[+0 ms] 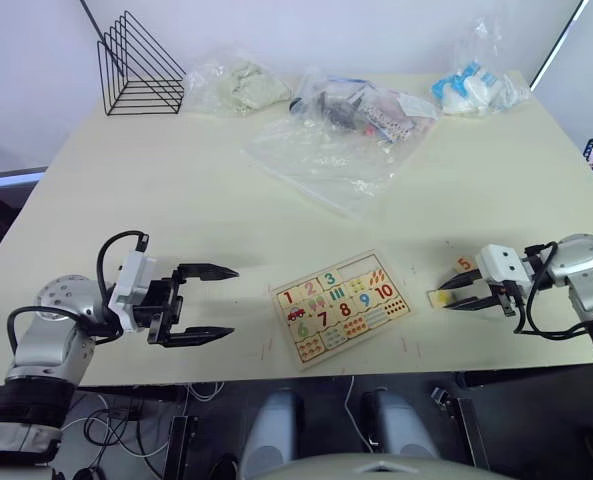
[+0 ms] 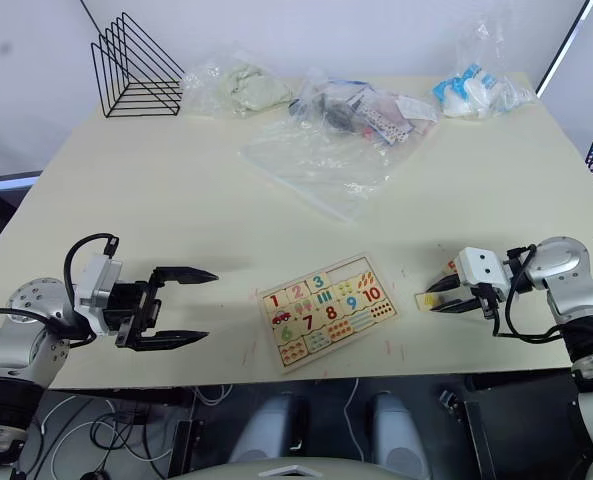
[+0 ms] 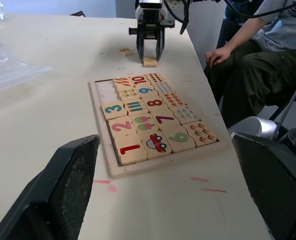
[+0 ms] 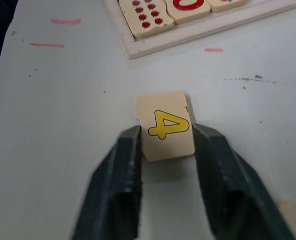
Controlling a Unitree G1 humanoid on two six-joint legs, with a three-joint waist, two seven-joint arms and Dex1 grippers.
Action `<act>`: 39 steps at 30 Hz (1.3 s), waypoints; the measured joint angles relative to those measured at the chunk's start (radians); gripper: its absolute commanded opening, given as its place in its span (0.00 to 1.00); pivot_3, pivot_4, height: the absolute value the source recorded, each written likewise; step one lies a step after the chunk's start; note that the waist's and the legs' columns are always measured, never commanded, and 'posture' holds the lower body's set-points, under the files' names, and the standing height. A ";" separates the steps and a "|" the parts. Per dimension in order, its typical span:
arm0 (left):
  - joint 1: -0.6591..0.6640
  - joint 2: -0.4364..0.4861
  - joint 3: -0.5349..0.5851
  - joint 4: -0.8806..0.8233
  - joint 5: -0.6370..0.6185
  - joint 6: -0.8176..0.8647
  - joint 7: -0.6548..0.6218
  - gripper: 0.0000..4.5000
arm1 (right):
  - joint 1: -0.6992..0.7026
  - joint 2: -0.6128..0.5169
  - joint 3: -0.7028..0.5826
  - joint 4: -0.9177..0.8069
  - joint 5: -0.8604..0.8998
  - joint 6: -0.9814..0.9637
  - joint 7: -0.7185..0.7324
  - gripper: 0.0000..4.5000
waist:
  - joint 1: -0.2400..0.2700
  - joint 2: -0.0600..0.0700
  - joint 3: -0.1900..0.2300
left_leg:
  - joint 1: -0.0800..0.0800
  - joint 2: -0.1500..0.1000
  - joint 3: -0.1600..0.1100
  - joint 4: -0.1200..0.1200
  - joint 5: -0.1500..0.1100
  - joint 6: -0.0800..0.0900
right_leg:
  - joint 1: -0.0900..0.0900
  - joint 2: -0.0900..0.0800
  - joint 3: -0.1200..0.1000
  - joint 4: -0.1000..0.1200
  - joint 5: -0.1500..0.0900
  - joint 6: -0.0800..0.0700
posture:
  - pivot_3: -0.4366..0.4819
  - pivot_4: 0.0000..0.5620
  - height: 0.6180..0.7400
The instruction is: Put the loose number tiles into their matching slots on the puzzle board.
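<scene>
The puzzle board (image 3: 138, 169) lies near the table's front edge, between my two arms. Its top row holds 1, 2 and 3, followed by the matching slots (image 1: 359, 267) of bare wood. Right of the board, my right gripper (image 1: 448, 296) is shut on a yellow number 4 tile (image 4: 166, 132) that rests on the table. A loose orange number 5 tile (image 1: 464, 264) lies just behind it. My left gripper (image 1: 233, 301) hovers left of the board, open and holding nothing.
A black wire rack (image 1: 141, 65) stands at the back left. Clear plastic bags (image 1: 326, 150) with small items lie across the back half of the table. A seated person (image 3: 252, 50) is beside the table in the left wrist view.
</scene>
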 measured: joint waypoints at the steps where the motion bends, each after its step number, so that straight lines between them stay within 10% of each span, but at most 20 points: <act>1: 0.000 0.001 0.000 0.000 -0.003 -0.001 0.000 1.00 | -0.001 0.000 0.000 0.001 0.000 -0.001 0.000 0.19 | 0.000 0.000 0.000 | 0.000 0.000 0.000 0.000 0.000 0.000 | 0.000 0.000 0.000 0.000 0.000 0.000 | 0.48 0.27 1.00; 25: 0.003 0.010 -0.002 -0.001 -0.014 -0.005 0.000 1.00 | 0.064 -0.083 -0.017 -0.668 0.081 0.665 -0.237 0.19 | 0.001 0.002 0.001 | -0.001 0.000 -0.002 0.000 0.000 0.000 | -0.001 0.000 0.000 0.000 0.000 0.000 | 0.48 0.27 1.00; 39: 0.085 -0.048 0.094 -0.082 0.010 0.028 0.014 1.00 | -0.242 0.033 0.255 -0.663 -0.110 0.836 -0.278 0.19 | 0.000 0.002 0.001 | -0.004 0.000 -0.003 0.000 0.000 0.000 | -0.005 -0.001 0.000 0.000 0.000 0.000 | 0.48 0.27 1.00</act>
